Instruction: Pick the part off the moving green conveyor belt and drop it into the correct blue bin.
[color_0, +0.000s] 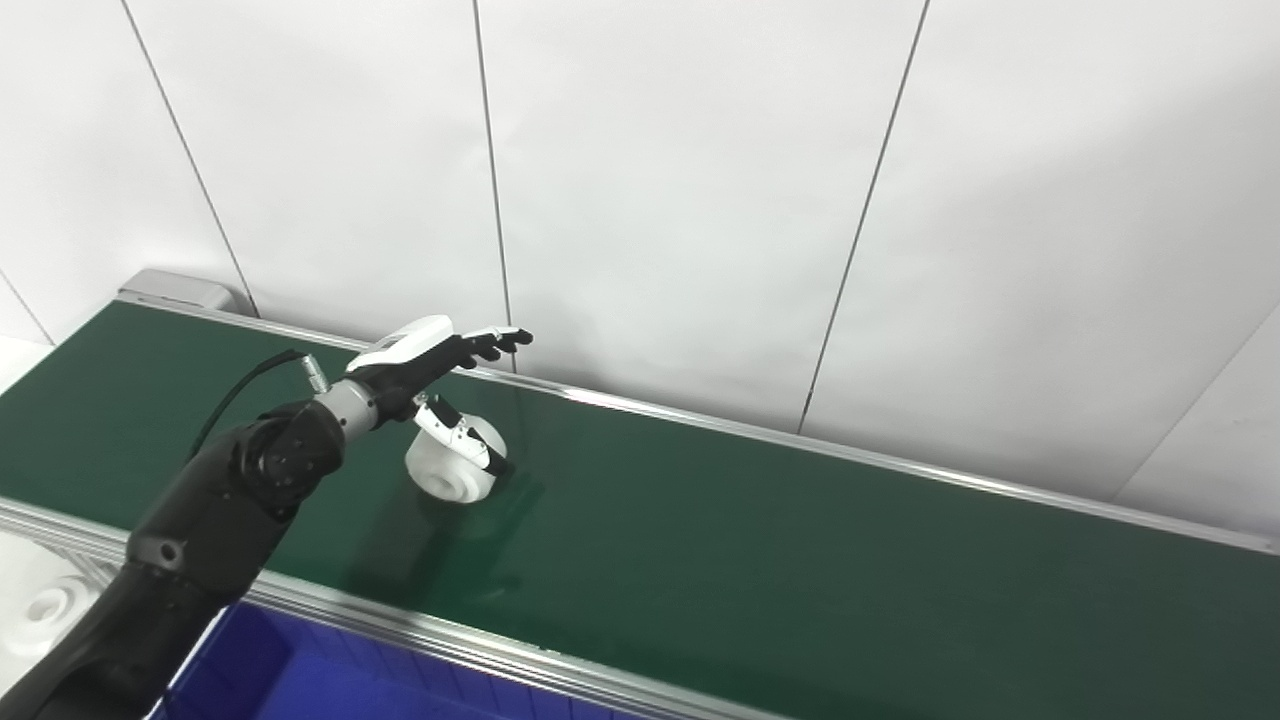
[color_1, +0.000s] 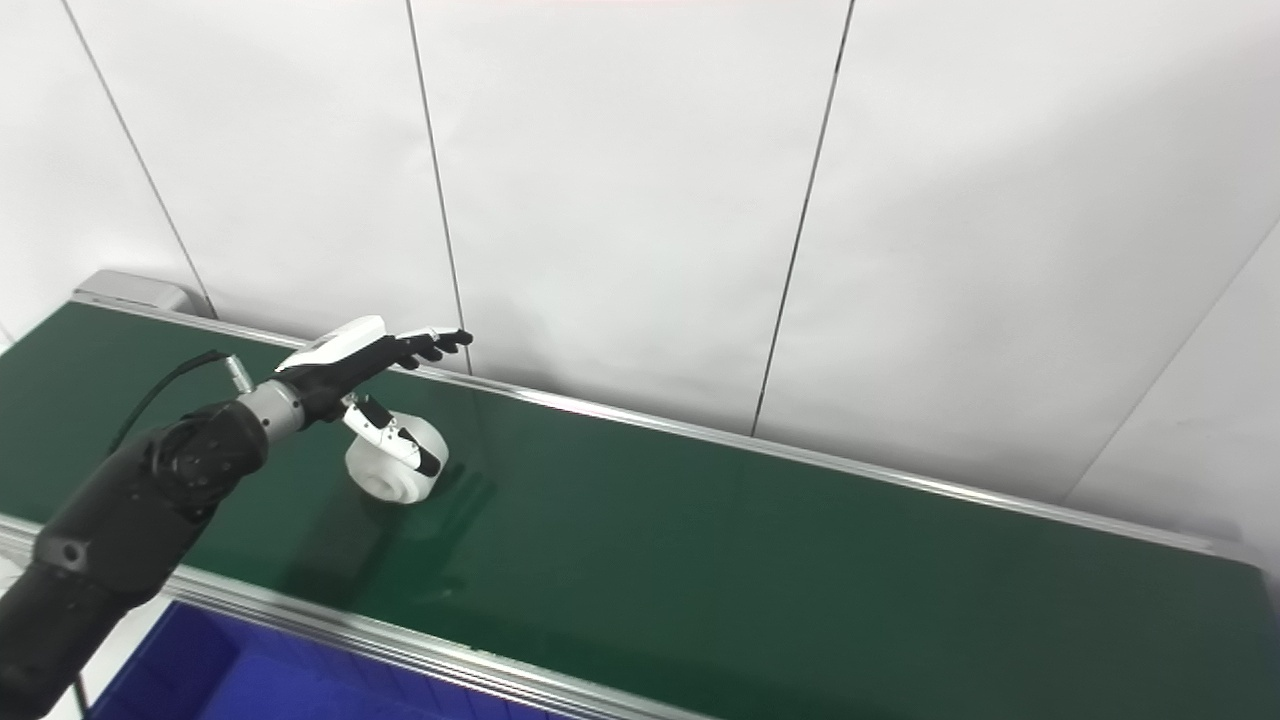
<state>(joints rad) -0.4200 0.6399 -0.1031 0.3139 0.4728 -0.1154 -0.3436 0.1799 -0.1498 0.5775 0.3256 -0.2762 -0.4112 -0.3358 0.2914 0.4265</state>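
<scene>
Your left hand (color_0: 425, 365) reaches over the dark green conveyor belt (color_0: 750, 540), its fingers (color_0: 495, 342) stretched out flat and apart, holding nothing. The thumb angles down against the near side of the white round plastic part (color_0: 455, 465), which sits on the belt directly under the hand. A blue plastic bin (color_0: 330, 675) lies below the belt's near rail.

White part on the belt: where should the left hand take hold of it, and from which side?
Probably across the round body of the white part, coming down from above. It is a short cylinder lying tilted, its stepped, holed face turned toward the near edge of the green belt. The left hand is open over it, fingers stretched past its far side and thumb at its front, so closing would pinch the curved wall.
</scene>
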